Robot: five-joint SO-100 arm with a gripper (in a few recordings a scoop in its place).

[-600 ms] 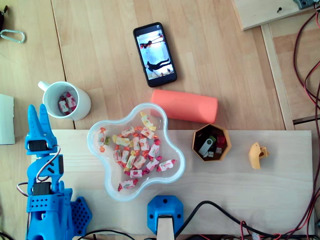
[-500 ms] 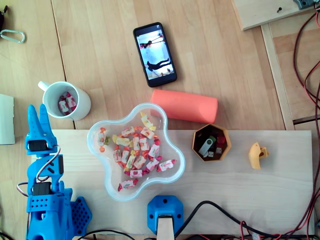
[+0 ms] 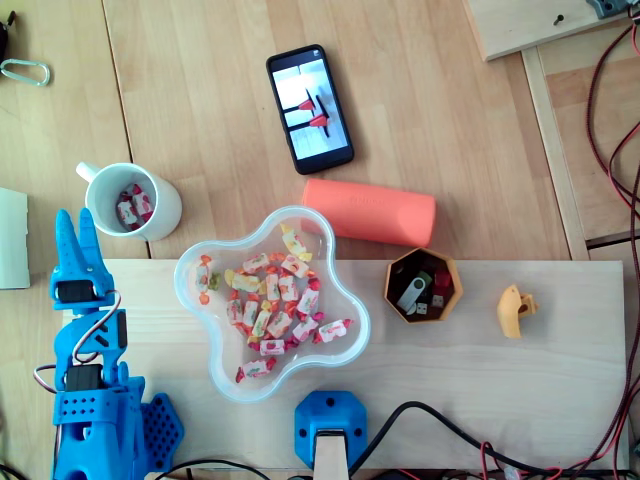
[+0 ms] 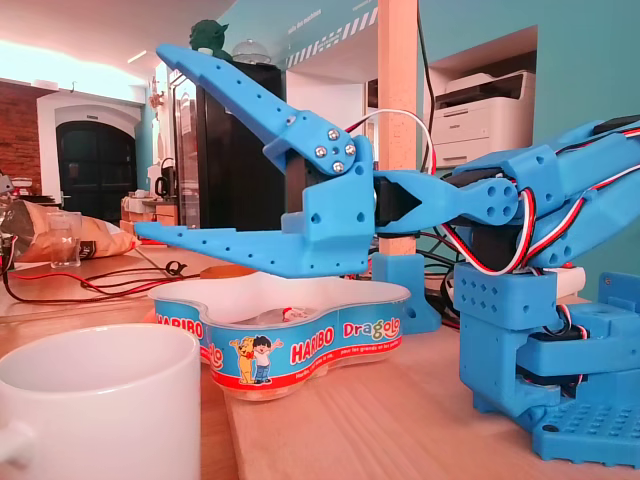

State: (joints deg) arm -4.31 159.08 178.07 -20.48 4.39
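My blue gripper [image 3: 76,222] rests at the left edge of the overhead view, pointing at a white mug [image 3: 131,201] that holds a few wrapped candies. Its tips lie just short of the mug's lower left side. In the fixed view the gripper [image 4: 150,140] stands wide open, one finger raised high and the other level, with nothing between them. The mug [image 4: 95,400] is in the foreground there. Behind the fingers stands a clear flower-shaped Haribo bowl [image 4: 290,335]. Seen from above, the bowl [image 3: 222,378] holds several wrapped candies [image 3: 272,300].
A phone [image 3: 310,108] and an orange cylinder [image 3: 370,211] lie beyond the bowl. On the light board [image 3: 500,380] sit a hexagonal orange cup [image 3: 423,285] with USB sticks and a small yellow piece [image 3: 514,310]. A blue mount [image 3: 330,430] and cables line the near edge.
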